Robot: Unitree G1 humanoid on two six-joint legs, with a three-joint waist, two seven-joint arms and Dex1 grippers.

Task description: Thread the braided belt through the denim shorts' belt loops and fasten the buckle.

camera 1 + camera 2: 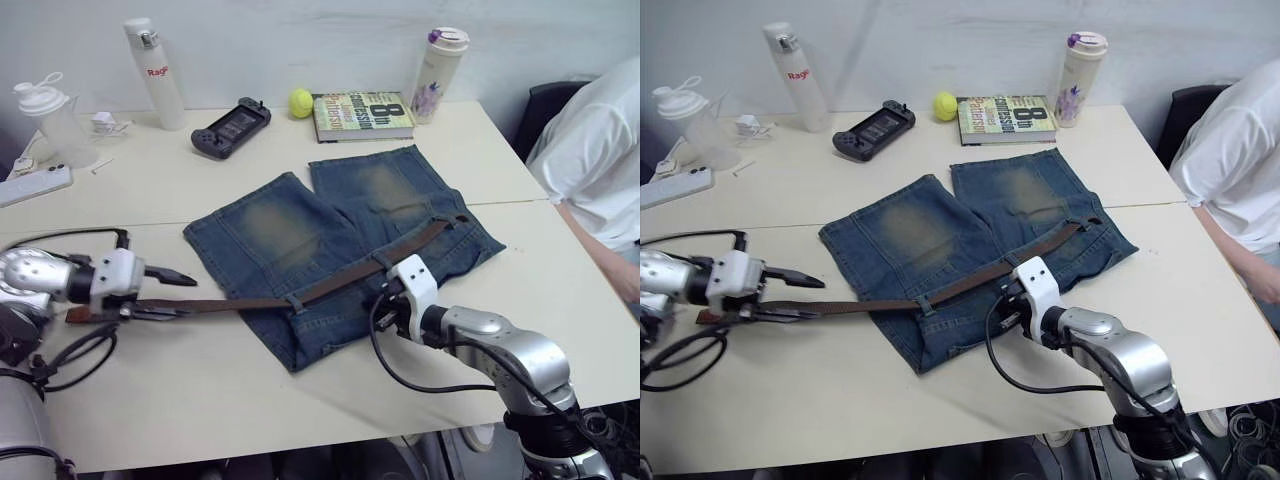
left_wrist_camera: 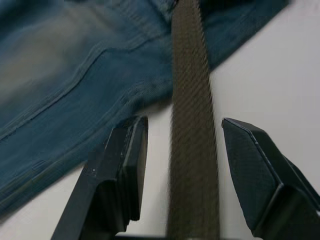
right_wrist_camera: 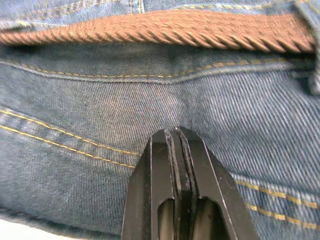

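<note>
The belt (image 1: 300, 293) lies across the shorts (image 1: 340, 240) on the desk (image 1: 200, 390); left tool (image 2: 182, 165) gapes wide around it, right tool (image 3: 177, 150) rests closed on denim

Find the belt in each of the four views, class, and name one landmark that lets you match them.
Left eye: belt runs diagonally across the shorts' waistband.
Right eye: same diagonal.
Left wrist: runs between the open end effector's fingers.
Right wrist: braided band across the denim.
Shared landmark: the shorts.

Cream table (image 1: 150, 190), pale wall (image 1: 300, 40), dark chair (image 1: 545, 110)
</note>
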